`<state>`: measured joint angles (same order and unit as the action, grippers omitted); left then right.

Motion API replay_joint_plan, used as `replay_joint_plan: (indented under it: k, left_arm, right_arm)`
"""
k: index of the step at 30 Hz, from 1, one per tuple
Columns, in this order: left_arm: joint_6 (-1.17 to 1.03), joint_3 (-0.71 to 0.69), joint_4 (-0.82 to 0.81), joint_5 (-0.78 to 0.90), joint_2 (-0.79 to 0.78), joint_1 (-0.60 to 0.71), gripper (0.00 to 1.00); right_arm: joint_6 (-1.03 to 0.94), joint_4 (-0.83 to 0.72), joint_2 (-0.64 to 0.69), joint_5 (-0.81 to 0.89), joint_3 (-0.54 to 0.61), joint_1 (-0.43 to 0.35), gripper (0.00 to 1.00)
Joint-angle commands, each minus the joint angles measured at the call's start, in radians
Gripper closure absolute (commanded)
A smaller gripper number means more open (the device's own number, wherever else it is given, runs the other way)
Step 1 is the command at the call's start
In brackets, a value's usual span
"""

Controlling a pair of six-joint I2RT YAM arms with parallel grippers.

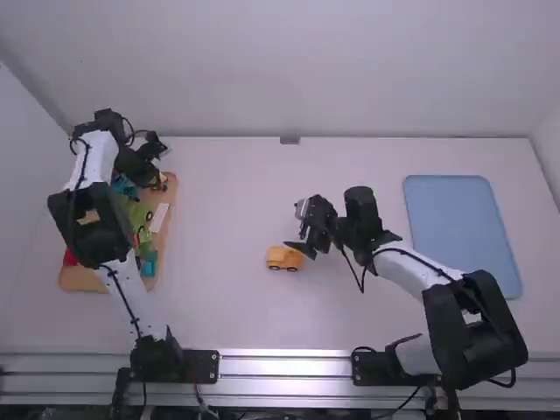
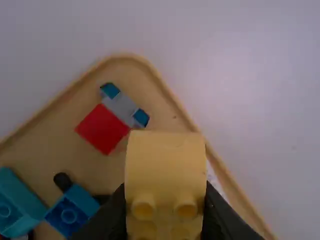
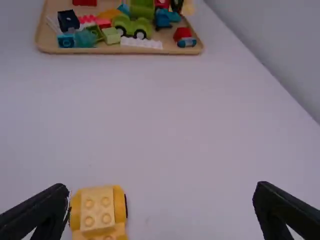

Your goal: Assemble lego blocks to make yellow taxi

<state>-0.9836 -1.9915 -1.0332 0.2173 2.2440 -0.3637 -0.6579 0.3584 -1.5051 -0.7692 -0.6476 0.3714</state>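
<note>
Yellow block (image 2: 165, 162), studded, sat pinched in the left gripper (image 1: 160, 181) over the wooden tray (image 1: 87, 281) of loose bricks. Yellow car (image 1: 283, 257) stood on the white table (image 1: 223, 201), between wooden tray and blue panel (image 1: 459, 227). Right gripper (image 1: 302, 229) hung near the car, its fingers spread well apart.

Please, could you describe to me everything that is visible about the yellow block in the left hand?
The yellow block is pale and looks like plastic. One part is smooth and plain with rounded corners; beside it, round studs stick out in pairs. It is gripped between the two fingers of the left hand, one on each side. It seems to be held above the far end of the tan tray, not attached to another block.
</note>
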Motion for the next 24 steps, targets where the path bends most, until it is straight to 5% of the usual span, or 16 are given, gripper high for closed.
replay_joint_plan:
  k: [1,8,13,24]
  left_arm:
    - [0.008,0.109,0.040,0.029,-0.107,0.049,0.97]
    - [-0.083,0.393,0.153,0.030,-0.341,0.176,0.93]
    - [-0.106,0.452,0.142,0.037,-0.417,0.309,0.98]
    - [-0.019,0.455,0.156,0.037,-0.415,0.561,0.98]
  right_arm:
    - [0.014,0.009,0.021,-0.019,-0.008,0.003,0.01]
    - [0.075,0.089,0.021,-0.076,-0.008,0.003,0.01]
    - [0.115,0.152,0.021,-0.102,-0.008,-0.010,0.01]
    - [0.311,0.178,0.052,-0.510,-0.008,-0.253,0.01]
